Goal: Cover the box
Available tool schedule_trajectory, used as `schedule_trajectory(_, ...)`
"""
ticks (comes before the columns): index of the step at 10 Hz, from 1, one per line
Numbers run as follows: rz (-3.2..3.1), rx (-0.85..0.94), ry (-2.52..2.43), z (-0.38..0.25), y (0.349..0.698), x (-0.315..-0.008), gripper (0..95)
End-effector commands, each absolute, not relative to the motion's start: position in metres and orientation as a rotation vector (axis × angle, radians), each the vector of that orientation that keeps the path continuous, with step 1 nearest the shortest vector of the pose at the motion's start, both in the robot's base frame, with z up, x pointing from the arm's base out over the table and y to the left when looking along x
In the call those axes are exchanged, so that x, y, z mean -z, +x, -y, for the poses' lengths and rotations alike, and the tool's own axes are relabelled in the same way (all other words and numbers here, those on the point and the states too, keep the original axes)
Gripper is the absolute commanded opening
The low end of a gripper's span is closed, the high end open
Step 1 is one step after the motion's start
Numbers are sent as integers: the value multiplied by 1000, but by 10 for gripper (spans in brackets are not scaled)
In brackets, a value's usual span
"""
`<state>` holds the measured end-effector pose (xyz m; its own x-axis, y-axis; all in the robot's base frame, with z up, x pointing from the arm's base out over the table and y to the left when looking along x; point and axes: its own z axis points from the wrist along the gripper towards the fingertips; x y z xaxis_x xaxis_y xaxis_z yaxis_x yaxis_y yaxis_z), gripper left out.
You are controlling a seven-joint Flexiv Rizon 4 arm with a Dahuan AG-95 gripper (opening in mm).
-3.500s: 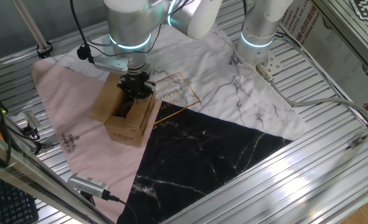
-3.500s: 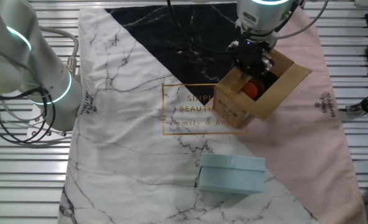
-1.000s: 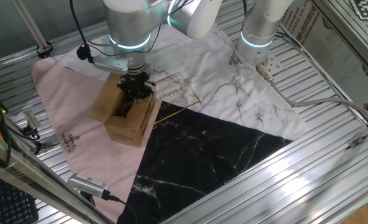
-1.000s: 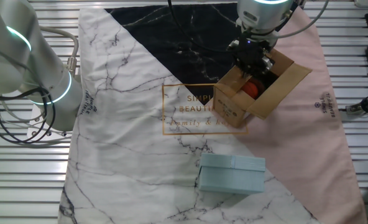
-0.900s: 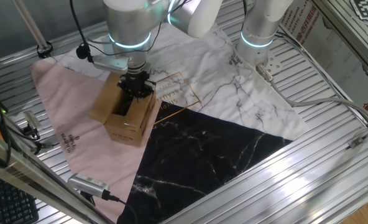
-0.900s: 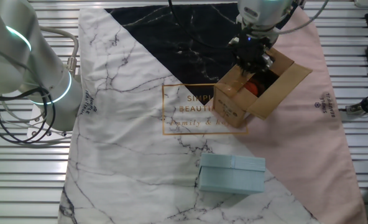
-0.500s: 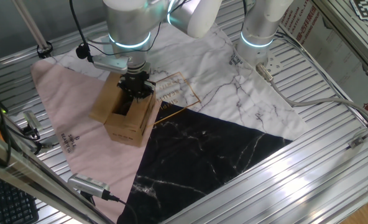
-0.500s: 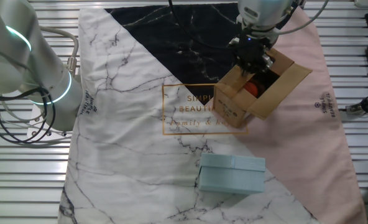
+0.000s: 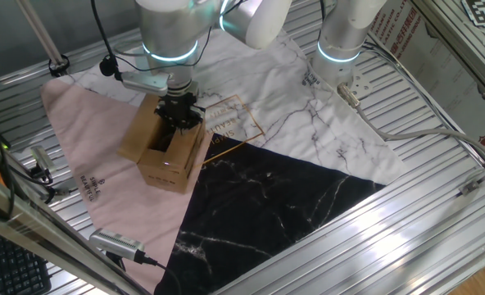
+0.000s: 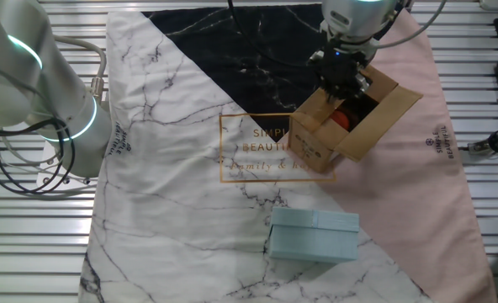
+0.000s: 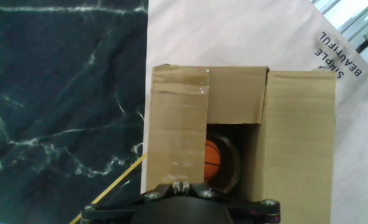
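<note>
Compared with a second ago the black two-finger gripper (image 10: 341,74) sits slightly higher over the small brown cardboard box (image 10: 343,123) on the pink cloth (image 10: 438,177), jaw state unreadable, taped flap (image 11: 176,134) partly folded in, orange ball (image 11: 212,158) exposed: covering unfinished.

small brown cardboard box (image 10: 341,126): opening part-blocked by taped flap (image 11: 174,124) | orange ball (image 11: 212,160) inside | black gripper (image 10: 341,80) directly above
</note>
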<state>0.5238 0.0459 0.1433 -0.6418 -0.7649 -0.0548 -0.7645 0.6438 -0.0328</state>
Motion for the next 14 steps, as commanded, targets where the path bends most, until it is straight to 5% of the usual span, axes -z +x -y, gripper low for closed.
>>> schedule_trajectory(1,-2802,15,-1302,-46,524,-145,0)
schedule_trajectory(5,-2795,-29,-1276,-46,524,-145,0)
schedule_trajectory(14,-2981,255,-841,-46,524,-145,0)
